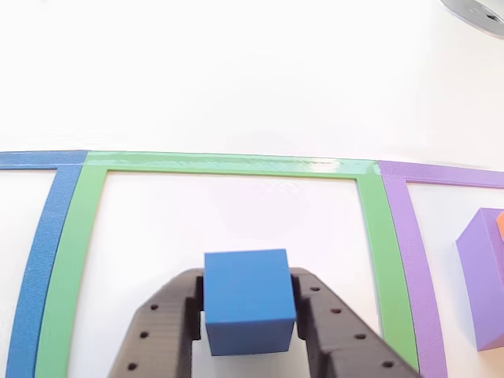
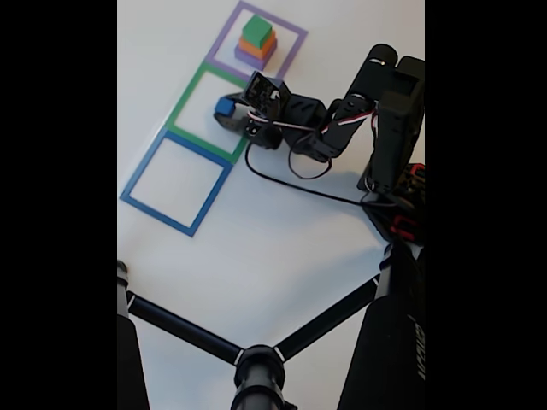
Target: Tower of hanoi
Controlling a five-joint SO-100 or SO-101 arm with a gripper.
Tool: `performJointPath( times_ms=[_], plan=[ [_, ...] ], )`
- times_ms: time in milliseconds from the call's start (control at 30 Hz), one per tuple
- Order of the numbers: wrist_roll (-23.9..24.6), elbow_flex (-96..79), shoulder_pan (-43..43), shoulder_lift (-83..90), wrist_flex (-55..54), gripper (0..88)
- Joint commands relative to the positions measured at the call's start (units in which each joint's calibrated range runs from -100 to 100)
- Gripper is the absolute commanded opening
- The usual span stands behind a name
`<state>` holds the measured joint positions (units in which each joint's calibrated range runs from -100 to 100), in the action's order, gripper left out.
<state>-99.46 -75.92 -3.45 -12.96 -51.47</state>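
Closest to the lens in the other view, the gripper [image 1: 249,331] has its two dark perforated fingers [image 1: 161,331] pressed against the left and right faces of the blue cube [image 1: 248,299], so it is holding that cube. Cube and gripper sit inside the green tape square [image 1: 228,163], toward that square's near side; whether the cube rests on the white worktop [image 1: 236,71] or hangs just above it I cannot tell.

Judging from this, the step in hand is setting the blue cube down in the middle square. To do it well, the cube should be brought flat onto the worktop with all its sides inside the green outline, then the fingers parted only enough to clear it, and the arm drawn straight back so the cube is not dragged or tipped.

The fixed view shows the remaining stack in the purple tape square [image 2: 295,38] near the worktop's far edge: a green block [image 2: 255,31] on an orange block [image 2: 257,47] on a purple block [image 2: 249,58].

Count: four blocks, one each of blue, green, orange and purple. Three tape squares in a row, one each of purple, green and blue [image 2: 137,202]; the blue square holds nothing. One arm [image 2: 342,120] with one gripper.
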Motion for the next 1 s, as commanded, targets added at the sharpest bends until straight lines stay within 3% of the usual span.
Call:
performJointPath(
  times_ms=[0,200,367,467,633,867,967],
  plan=[
    [-0.54,2.19,-0.96,-0.81,-1.57,9.8],
    [-0.54,1.55,-2.3,-1.21,-1.57,20.5],
    [-0.54,0.74,-1.92,3.23,-0.11,21.8],
    [-0.54,-0.35,-1.63,11.55,6.53,21.6],
    [-0.54,0.46,-1.63,31.33,27.75,20.3],
    [-0.54,4.37,-3.16,59.59,65.97,1.7],
    [-0.54,8.83,-4.03,66.77,79.24,0.1]
  ],
)
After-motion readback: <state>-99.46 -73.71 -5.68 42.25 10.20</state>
